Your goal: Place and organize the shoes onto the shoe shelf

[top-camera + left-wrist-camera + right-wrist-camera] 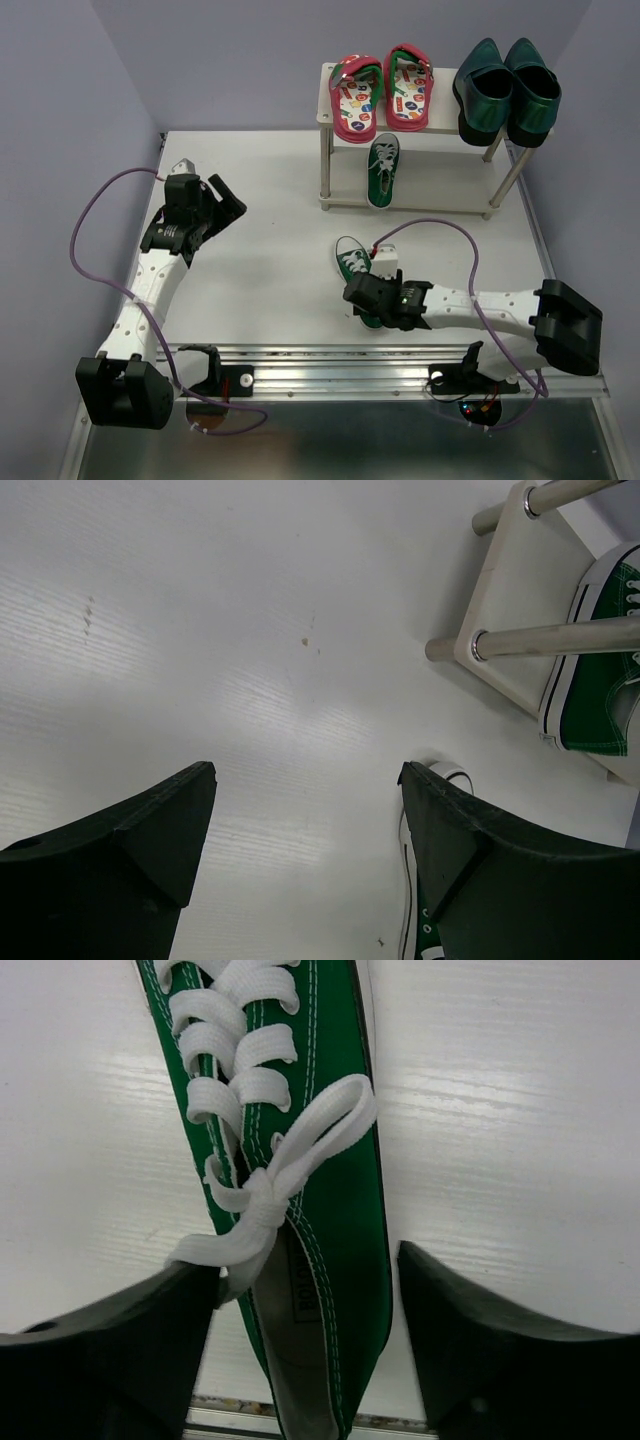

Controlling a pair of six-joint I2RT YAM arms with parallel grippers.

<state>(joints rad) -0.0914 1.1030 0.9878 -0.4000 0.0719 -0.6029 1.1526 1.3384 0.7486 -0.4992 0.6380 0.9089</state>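
Note:
The pale shoe shelf [440,135] stands at the back of the table. Red flip-flops [383,95] and shiny teal loafers [507,90] sit as pairs on its top board. One green white-laced sneaker [382,170] lies on the lower tier, heel toward me. The other sneaker [351,260] lies on the table, and my right gripper [364,300] stands open astride its heel. In the right wrist view this sneaker [330,1190] runs between the fingers, with a gap on the right side and its lace brushing the left finger [130,1330]. My left gripper [228,198] hangs open and empty over the table's left side.
In the left wrist view the left gripper [305,780] frames bare white table, with a metal shelf leg [545,638] and the shelved sneaker [600,675] at upper right. The lower tier has room to the right of that sneaker. A metal rail [330,365] runs along the near edge.

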